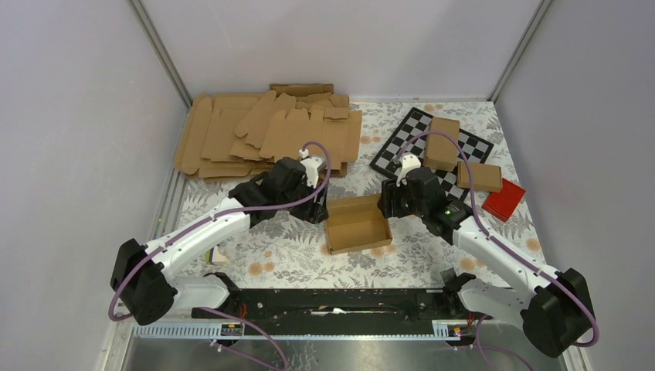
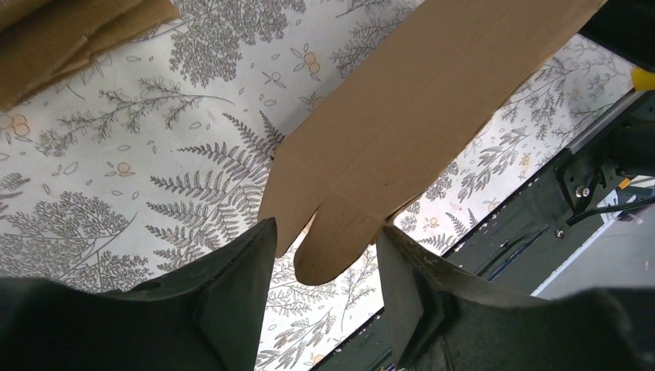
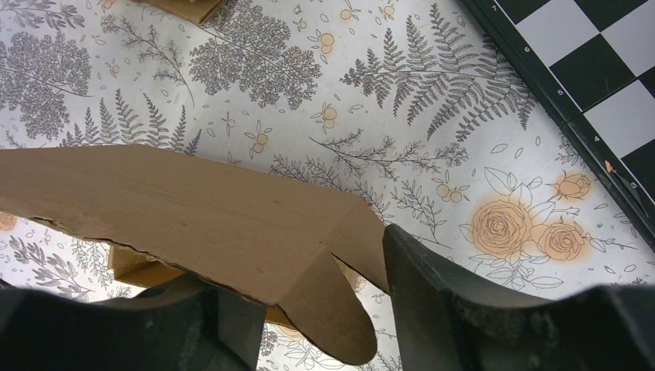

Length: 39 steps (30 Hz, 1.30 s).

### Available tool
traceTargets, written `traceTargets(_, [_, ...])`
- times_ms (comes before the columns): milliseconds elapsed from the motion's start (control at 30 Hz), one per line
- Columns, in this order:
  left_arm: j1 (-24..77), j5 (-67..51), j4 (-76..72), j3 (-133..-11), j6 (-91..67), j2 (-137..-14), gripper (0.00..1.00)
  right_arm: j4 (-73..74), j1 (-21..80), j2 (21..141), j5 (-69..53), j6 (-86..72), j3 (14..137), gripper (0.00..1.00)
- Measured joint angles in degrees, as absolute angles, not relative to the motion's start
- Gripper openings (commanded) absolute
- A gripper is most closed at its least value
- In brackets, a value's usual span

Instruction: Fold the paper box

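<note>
The plain brown cardboard paper box [image 1: 357,224] lay between both claws. The left claw [image 2: 324,236] and right claw [image 3: 309,282] each stood part-open astride a rounded flap [image 2: 340,259] (gaps showing beside it).

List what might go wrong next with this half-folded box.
The rounded tab lies loose between the left jaws; closing could crumple it rather than tuck it. The flap at the right jaws has a ragged edge, so a pull may tear it. Nothing pins the paper box down, so it may slide.
</note>
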State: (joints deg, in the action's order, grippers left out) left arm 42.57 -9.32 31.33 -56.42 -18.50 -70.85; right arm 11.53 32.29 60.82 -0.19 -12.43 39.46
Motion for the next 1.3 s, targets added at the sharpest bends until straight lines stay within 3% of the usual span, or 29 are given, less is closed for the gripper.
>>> traceTargets(200, [42.57, -8.38, 29.58, -53.47, -20.56, -70.78, 0.5, 11.53, 32.25, 60.8, -0.27, -12.95, 39.46, 0.43])
traceTargets(433, [42.57, -7.27, 28.47, -52.73, -22.35, -70.87, 0.3, 11.53, 32.25, 60.88, -1.08, -15.2, 39.46, 0.31])
traceTargets(633, [42.57, -7.07, 28.25, -52.73, -23.75, -71.5, 0.29, 11.53, 32.25, 61.28, -2.35, -18.28, 39.46, 0.3])
traceTargets(833, [42.57, -6.61, 28.03, -52.73, -25.85, -71.64, 0.19, 11.51, 32.25, 61.58, -3.6, -21.19, 39.46, 0.26])
traceTargets(1000, [42.57, -4.56, 25.89, -52.73, -29.65, -72.77, 0.17, 11.55, 32.25, 61.78, -3.51, -23.73, 39.46, 0.24])
traceTargets(1167, [42.57, -3.99, 21.89, -51.66, -33.41, -72.93, 0.06, 11.66, 32.25, 61.39, -2.02, -26.06, 39.46, 0.22])
traceTargets(1300, [42.57, -3.44, 19.68, -50.41, -34.59, -72.93, 0.0, 12.36, 32.25, 60.64, -0.93, -26.41, 39.44, 0.14])
